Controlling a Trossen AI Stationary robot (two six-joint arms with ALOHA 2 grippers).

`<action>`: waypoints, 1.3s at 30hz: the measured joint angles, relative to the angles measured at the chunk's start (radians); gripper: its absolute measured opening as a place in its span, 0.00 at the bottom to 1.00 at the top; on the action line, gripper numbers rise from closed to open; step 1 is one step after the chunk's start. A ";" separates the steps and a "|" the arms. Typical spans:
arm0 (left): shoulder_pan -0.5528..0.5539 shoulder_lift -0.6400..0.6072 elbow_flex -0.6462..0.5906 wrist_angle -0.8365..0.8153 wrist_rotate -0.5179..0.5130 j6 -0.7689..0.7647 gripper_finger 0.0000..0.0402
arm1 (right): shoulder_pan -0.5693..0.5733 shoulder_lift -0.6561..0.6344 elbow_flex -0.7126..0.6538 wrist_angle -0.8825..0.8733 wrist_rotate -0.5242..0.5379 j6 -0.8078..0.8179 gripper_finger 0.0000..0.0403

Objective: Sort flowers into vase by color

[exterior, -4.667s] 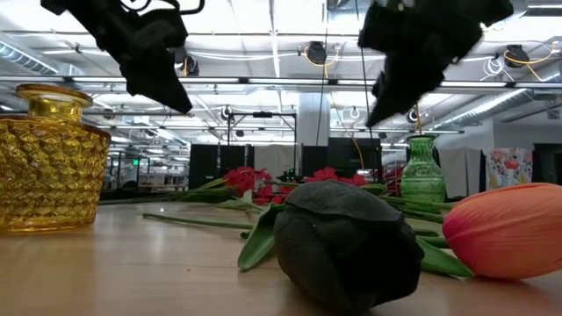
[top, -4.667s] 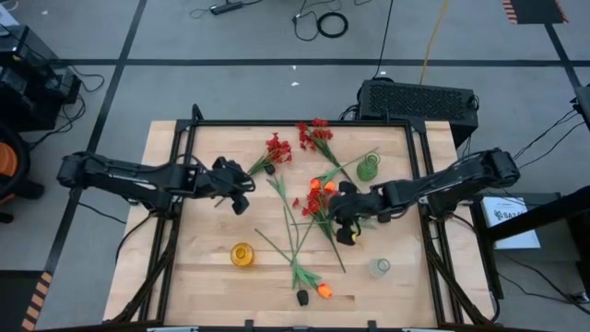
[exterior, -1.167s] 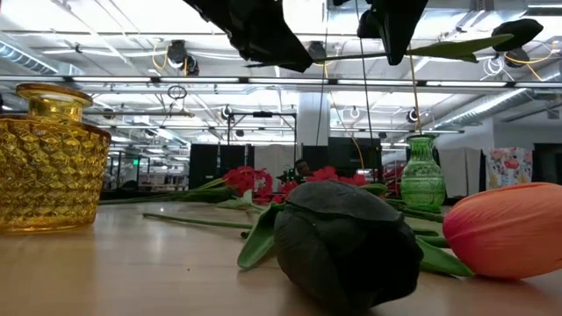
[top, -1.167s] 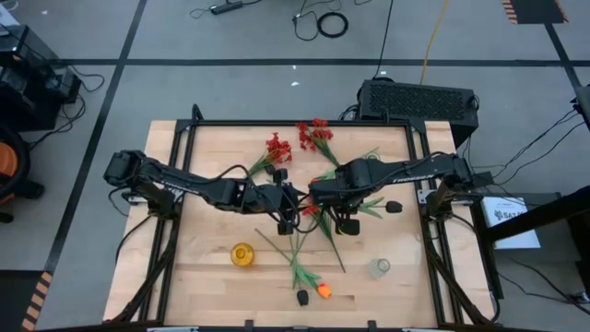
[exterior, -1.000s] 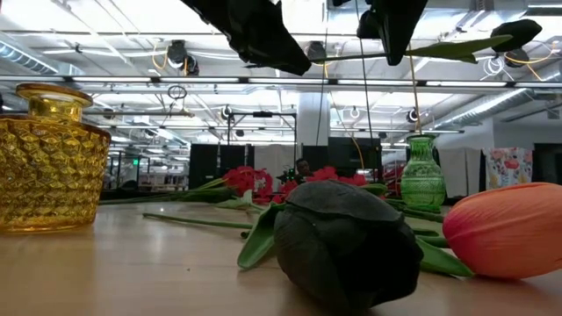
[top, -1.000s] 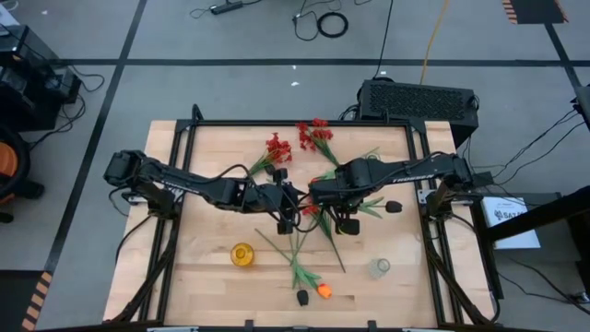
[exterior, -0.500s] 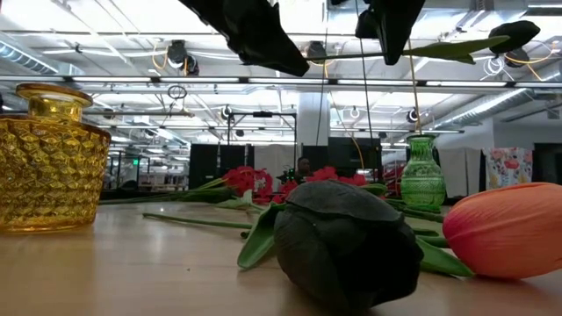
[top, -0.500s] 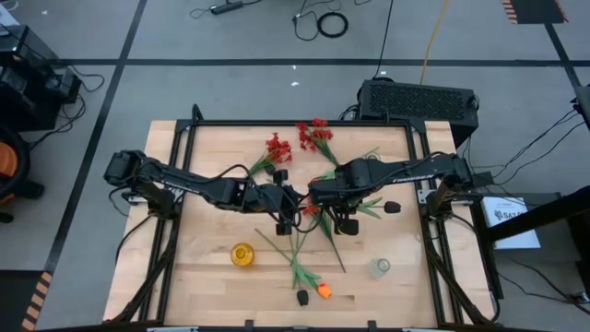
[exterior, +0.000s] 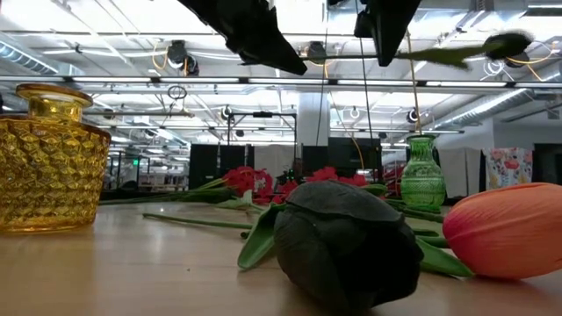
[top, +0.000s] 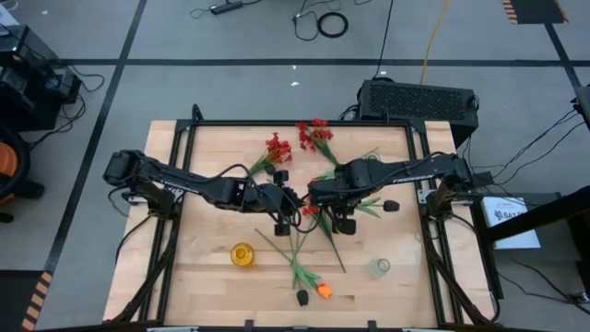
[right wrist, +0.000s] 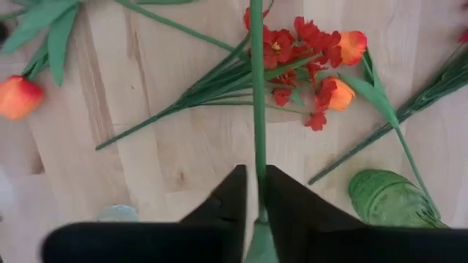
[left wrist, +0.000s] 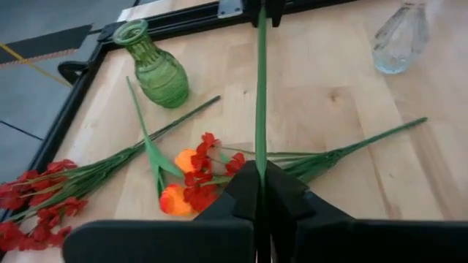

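A single green stem [left wrist: 260, 88] is held off the bench [top: 212, 277] between both arms near the bench centre. The left end effector [left wrist: 261, 175] is clamped shut on the stem, which runs straight ahead from its fingertips toward the right arm. The right end effector [right wrist: 253, 179] has its fingers set narrowly about the same stem; in its wrist view the stem passes between them, and whether full pressure is applied cannot be told. The flower is judged to be in a hand-over from right to left.

The stem's long axis lies along the line joining the two end effectors. In the low view its leaf and dark bloom [exterior: 505, 44] project beyond the right arm, blurred. The coming move is judged to depend on a clean release by the right end effector and a withdrawal along the stem axis.

The remaining flowers lie on the bench: red clusters [top: 313, 134] at the far side, a mixed red and orange bunch [right wrist: 314, 51] under the end effectors, an orange bloom [top: 324, 290] and a black bloom [top: 302, 297] at the near edge. The yellow vase [top: 241, 254] stands nearer the left arm; the clear vase [top: 379, 267] and the green vase [left wrist: 155, 67] stand on the right arm's side.
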 joint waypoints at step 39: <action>-0.236 -0.720 -0.506 0.518 -0.193 -0.086 0.01 | 0.212 -0.589 -0.934 1.955 0.315 -0.270 0.59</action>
